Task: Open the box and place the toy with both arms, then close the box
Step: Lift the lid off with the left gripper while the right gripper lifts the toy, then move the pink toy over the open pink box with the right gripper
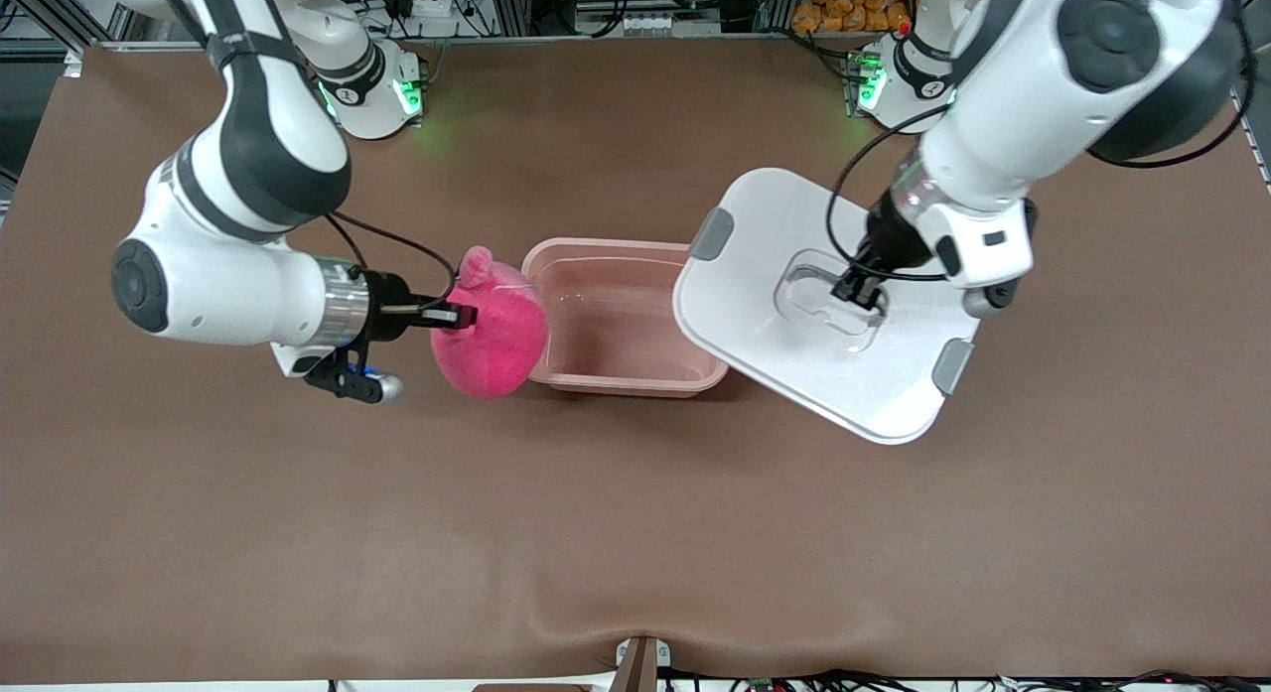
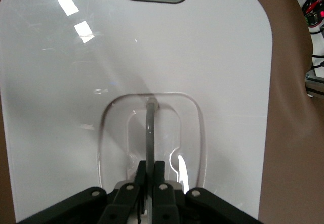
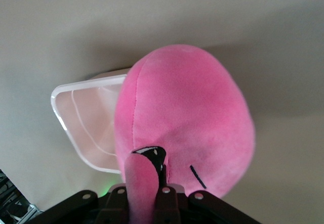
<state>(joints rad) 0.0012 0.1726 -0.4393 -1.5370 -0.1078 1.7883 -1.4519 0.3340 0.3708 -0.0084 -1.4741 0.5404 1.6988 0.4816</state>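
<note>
Gripping the toy (image 1: 492,333) at the right arm's end of the scene: right gripper (image 1: 465,316) clamped on a stalk of the hot-pink plush, fingers (image 3: 152,155) pressed together around it. Hanging in the air over the brown table (image 1: 298,513), just beside the open box (image 1: 621,320) and overlapping its rim at the right arm's end. Sitting open at mid-table, translucent pink tub, nothing visible inside. Partly covered at the left arm's end by the lid (image 1: 794,374), held tilted above that edge and the table next to it. Clamped on the lid's recessed handle (image 2: 150,128): left gripper (image 1: 862,287), fingers (image 2: 158,176) pinched together on the thin grey bar. Showing two grey clips on the lid's edges, one (image 1: 711,234) over the tub's corner, the other (image 1: 953,366) toward the left arm's end. Trailing from both wrists, black cables.
</note>
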